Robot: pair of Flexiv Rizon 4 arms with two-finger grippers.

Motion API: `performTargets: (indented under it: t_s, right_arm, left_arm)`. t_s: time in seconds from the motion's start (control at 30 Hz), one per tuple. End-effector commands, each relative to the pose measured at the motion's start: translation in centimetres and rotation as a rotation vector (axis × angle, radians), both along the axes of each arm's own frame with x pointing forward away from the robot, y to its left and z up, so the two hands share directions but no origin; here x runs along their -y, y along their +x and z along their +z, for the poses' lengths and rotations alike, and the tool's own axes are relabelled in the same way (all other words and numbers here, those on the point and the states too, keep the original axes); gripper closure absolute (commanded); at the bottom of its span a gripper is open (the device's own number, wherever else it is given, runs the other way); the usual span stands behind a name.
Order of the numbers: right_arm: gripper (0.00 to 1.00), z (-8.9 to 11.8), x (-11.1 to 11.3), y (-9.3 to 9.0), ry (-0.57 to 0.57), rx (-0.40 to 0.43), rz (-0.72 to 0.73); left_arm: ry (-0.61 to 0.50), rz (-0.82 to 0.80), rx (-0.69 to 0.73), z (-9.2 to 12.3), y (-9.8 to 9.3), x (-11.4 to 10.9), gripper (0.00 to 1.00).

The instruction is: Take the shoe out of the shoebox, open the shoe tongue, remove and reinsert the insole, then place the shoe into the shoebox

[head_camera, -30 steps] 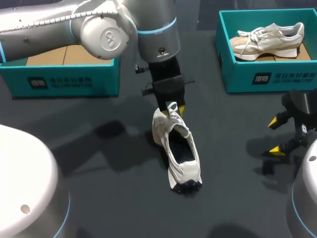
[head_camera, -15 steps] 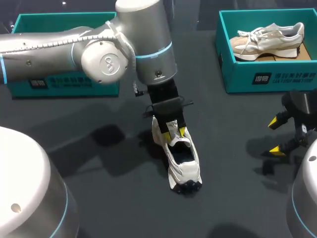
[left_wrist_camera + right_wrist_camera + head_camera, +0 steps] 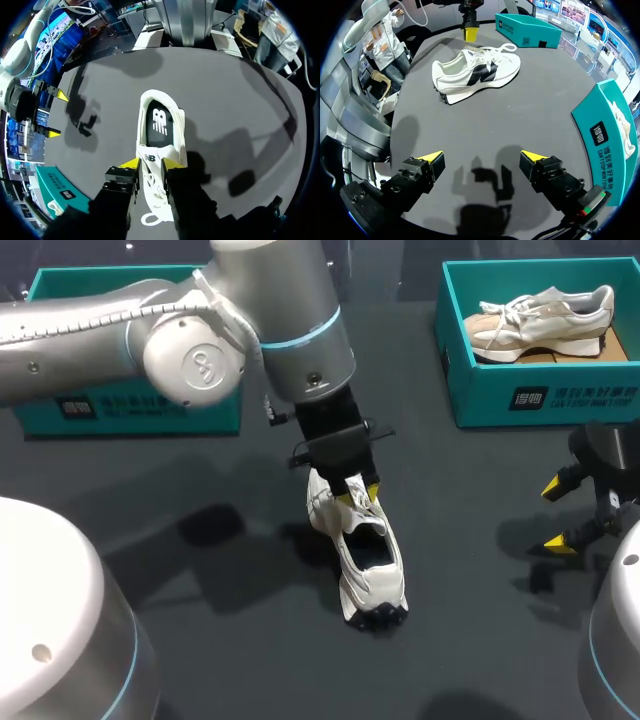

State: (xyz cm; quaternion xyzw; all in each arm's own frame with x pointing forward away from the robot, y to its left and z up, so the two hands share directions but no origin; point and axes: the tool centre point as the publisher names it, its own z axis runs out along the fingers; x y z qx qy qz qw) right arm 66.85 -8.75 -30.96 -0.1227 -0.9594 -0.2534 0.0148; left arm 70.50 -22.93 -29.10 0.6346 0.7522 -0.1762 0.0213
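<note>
White sneaker point(image 3: 365, 565) upright on its sole near mid-table, heel toward the robot, outside both boxes. Toe and most of the laces hidden beneath the left gripper point(image 3: 357, 495) in the head view. Insole point(image 3: 160, 122) showing through the opening in the left wrist view. Fingers set narrow, pinching the tongue point(image 3: 150, 158) from both sides. Right gripper point(image 3: 482, 157) spread wide with nothing between its fingers, low over the table point(image 3: 470, 570), well off to the sneaker's right. Teal shoebox point(image 3: 130, 405) at far left, partly covered by the left arm, inside mostly hidden. Second teal shoebox point(image 3: 540, 390) at far right, beige sneaker point(image 3: 540, 320) lying in it. Dark tabletop showing on every side of the white sneaker, both boxes well apart from it.
</note>
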Motion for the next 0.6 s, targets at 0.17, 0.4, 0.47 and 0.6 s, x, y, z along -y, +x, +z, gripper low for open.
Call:
performTargets:
  t_s: [0.17, 0.4, 0.47, 0.6]
  right_arm:
    - [0.0, 0.0, 0.0, -0.1, -0.002, 0.001, -0.001]
    - [0.0, 0.0, 0.0, -0.1, -0.002, 0.001, -0.001]
    - [0.0, 0.0, 0.0, -0.1, -0.002, 0.001, -0.001]
    - [0.0, 0.0, 0.0, -0.1, -0.002, 0.001, -0.001]
  left_arm:
    - [0.033, -0.005, -0.028, -4.5, -2.3, 2.1, 0.76]
    - [0.059, 0.03, -0.033, -6.1, -3.9, 1.3, 0.75]
    - [0.055, 0.039, -0.029, -5.7, -4.1, 1.0, 0.75]
    - [0.037, 0.057, 0.008, -3.6, -3.9, 0.6, 0.74]
